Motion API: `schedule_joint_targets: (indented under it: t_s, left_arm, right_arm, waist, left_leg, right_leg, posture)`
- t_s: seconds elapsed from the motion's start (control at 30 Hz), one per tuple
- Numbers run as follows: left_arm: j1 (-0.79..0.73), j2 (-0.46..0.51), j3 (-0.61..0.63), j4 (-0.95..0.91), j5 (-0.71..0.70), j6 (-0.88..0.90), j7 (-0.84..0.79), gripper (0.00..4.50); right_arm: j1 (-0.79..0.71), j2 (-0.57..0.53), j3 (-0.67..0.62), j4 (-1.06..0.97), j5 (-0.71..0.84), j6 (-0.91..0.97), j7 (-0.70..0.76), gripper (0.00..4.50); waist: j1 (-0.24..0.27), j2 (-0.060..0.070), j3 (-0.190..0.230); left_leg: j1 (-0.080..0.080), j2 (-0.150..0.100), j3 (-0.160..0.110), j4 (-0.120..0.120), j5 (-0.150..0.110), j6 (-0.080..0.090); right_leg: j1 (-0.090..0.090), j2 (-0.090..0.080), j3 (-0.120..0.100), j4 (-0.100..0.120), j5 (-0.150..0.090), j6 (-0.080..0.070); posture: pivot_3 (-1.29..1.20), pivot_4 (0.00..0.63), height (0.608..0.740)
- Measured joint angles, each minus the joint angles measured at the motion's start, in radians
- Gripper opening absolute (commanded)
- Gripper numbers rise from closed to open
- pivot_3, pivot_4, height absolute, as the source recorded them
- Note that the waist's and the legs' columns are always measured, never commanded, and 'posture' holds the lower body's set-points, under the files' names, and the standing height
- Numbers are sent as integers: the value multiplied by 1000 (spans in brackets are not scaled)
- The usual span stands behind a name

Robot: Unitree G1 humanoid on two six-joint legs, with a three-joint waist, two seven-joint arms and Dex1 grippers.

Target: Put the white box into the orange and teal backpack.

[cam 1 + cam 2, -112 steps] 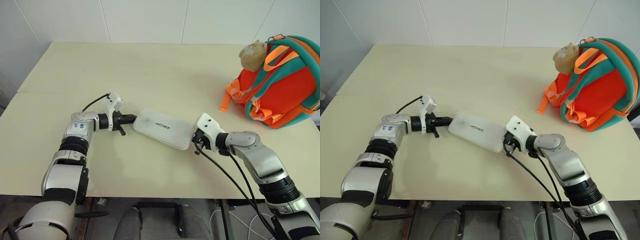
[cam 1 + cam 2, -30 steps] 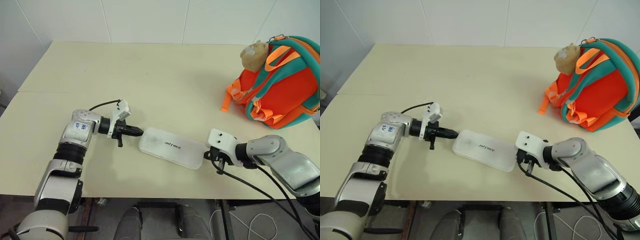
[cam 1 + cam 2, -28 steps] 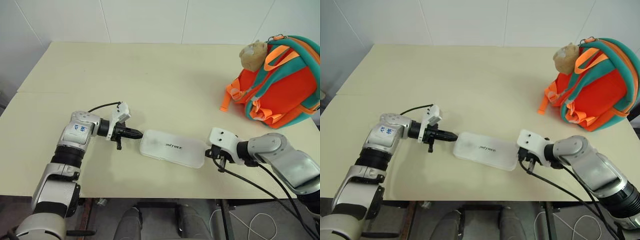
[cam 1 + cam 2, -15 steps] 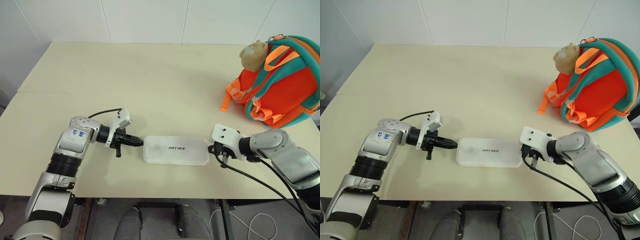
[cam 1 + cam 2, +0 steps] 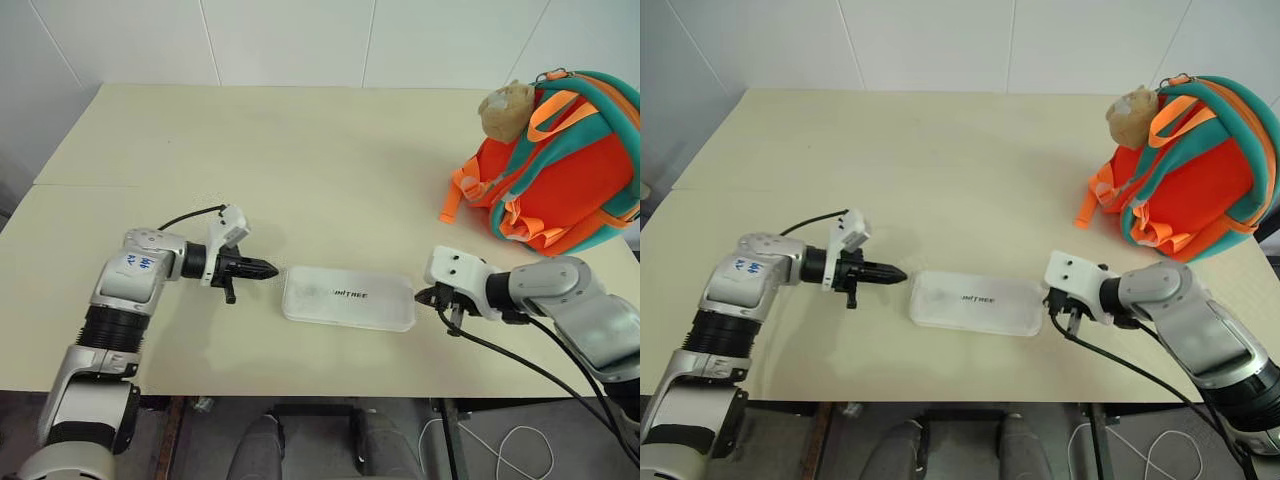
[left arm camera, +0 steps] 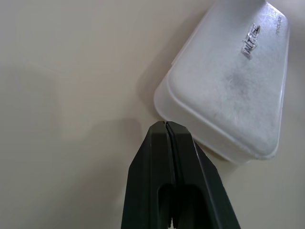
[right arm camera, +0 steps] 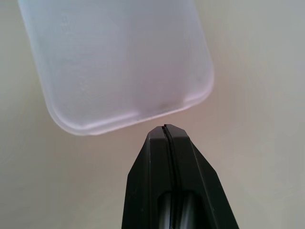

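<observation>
Box (image 5: 348, 298) lies flat near counter's (image 5: 300, 150) front edge, unheld, btwn both grippers; left gripper (image 5: 268, 269) & right gripper (image 5: 424, 297) fingers pressed together, tips just off its ends. Backpack (image 5: 560, 170) sits far right, well apart. Lift & insertion all left to do.

I stand at a big, pale yellow table (image 5: 300, 140). A thin line runs across its left part. Behind it is a white wall (image 5: 300, 40) made of big panels. Dark floor (image 5: 320, 440) shows under the table's near edge.
</observation>
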Motion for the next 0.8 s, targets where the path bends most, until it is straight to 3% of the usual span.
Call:
schedule_joint_targets:
  t_s: [0.03, 0.13, 0.3, 0.47, 0.53, 0.8]
  left_arm:
    - [0, 4, 10, 0, -6, 13, 4, 411]
    - [0, 23, 22, -6, -37, 44, 10, 1252]
    - [-8, 97, 63, -51, -88, 162, 36, 2852]
    - [-22, 138, 89, -77, -142, 266, 50, 4477]
    - [-26, 140, 100, -80, -180, 323, 51, 4500]
    - [-44, 144, 204, -77, -370, 648, 69, 4500]
  right_arm:
    - [5, -13, -5, 0, -2, -5, 3, 0]
    - [14, -57, -23, 10, -11, -45, 17, 588]
    - [51, -145, -129, 24, -7, -65, 48, 2263]
    - [94, -153, -157, 33, -8, -85, 51, 3973]
    - [94, -152, -157, 33, -8, -85, 48, 4478]
    - [96, -88, -156, 57, -14, -90, 4, 4478]
  waist:
    - [0, 0, 0]
    - [0, 0, 0]
    - [-1, 0, 0]
    - [-1, 0, 0]
    - [-2, 0, 0]
    - [-2, 0, 0]
  left_leg:
    - [0, 0, 0, 0, 0, 0]
    - [0, 0, 0, 0, 0, 0]
    - [0, 0, 0, -1, 0, 0]
    - [0, 0, 0, -1, 0, 0]
    - [0, 0, 0, 0, 0, 0]
    - [0, 0, 0, 0, 0, 0]
  right_leg:
    - [0, 0, 0, 0, 0, 0]
    - [0, 0, 0, 0, -1, -2]
    - [0, 0, 0, 0, -1, -2]
    - [0, 0, 0, 0, -2, -3]
    - [0, 0, 0, 0, -2, -3]
    - [0, 0, 0, 1, -2, -2]
  posture:
    - [0, 150, 740]
    - [0, 150, 740]
    - [0, 150, 740]
    - [0, 150, 740]
    - [0, 150, 740]
    - [0, 150, 740]
